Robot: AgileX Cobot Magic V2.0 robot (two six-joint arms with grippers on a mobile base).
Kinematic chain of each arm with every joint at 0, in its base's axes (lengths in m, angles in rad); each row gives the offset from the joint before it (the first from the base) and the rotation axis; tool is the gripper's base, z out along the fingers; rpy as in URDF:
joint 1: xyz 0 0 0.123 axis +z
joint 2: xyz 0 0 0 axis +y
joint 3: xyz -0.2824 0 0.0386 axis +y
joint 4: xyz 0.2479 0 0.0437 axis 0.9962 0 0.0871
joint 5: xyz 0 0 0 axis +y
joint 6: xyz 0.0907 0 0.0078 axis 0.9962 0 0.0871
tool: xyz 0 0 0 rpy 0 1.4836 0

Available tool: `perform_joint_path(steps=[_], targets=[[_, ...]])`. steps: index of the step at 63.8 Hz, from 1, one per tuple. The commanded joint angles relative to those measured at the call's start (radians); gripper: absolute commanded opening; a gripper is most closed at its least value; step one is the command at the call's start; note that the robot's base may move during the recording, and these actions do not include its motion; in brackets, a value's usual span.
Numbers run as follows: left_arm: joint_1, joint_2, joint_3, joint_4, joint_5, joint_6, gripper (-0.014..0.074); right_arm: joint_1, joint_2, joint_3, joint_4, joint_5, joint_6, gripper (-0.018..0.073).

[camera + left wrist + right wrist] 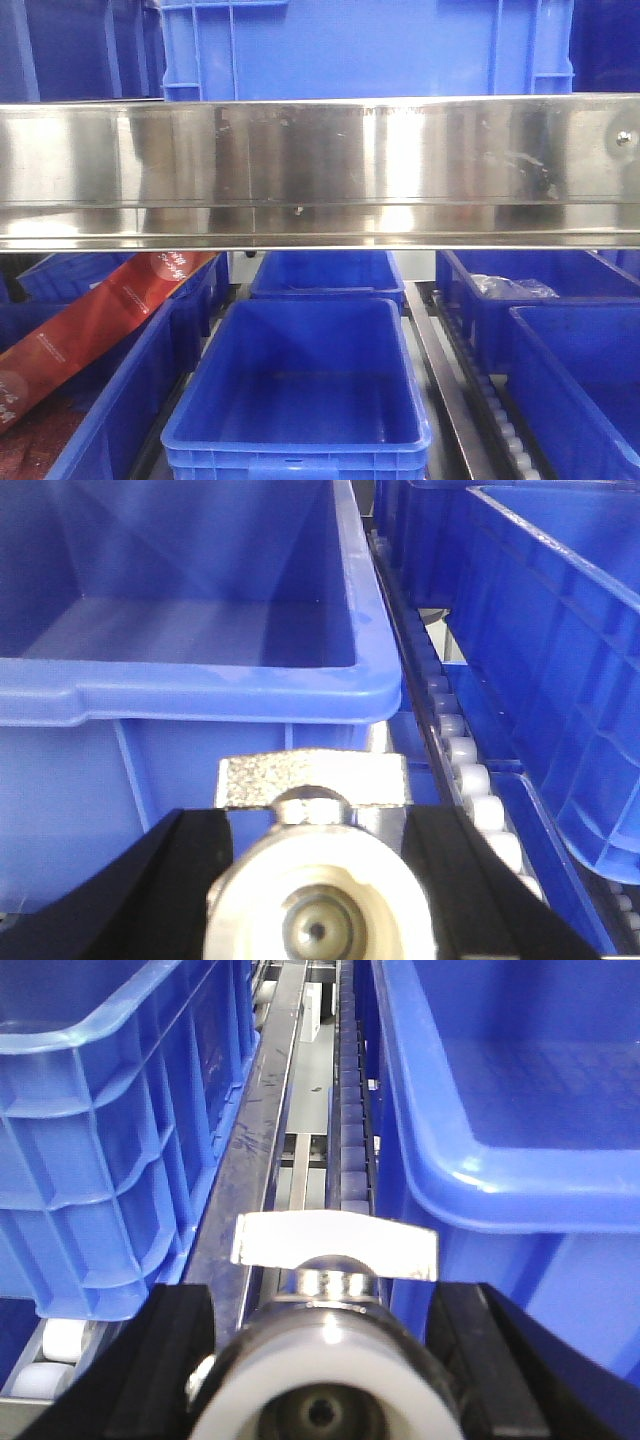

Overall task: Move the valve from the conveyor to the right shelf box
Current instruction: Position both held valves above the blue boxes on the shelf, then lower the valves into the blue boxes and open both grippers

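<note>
Right wrist view: found right gripper clamped on valve at lower centre, short of blue box rim at right, left gripper likewise on second valve; risk of drop onto roller track if released early.

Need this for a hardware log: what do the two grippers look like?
The left gripper and the right gripper look alike: matte black jaws, broad and wedge-shaped, with sloping outer edges. No cables, markings or labels show, and the arms themselves are out of view.

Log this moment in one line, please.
left pincer: holds valve | right pincer: holds second valve | place: beside blue boxes | release: not yet
</note>
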Motion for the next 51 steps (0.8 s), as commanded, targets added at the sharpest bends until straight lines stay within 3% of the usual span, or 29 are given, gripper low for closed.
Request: perform_joint_path(steps=[1,51], targets=[[-0.005,-0.01,-0.006,-0.008,-0.055,0.005,-0.0111,0.0,-0.013,-0.01,-0.005,-0.089,0.002,-0.0164],[-0.005,-0.01,-0.006,-0.008,-0.091,0.005,-0.0111,0.0,-0.013,-0.01,-0.005,-0.083,0.002,-0.0164]])
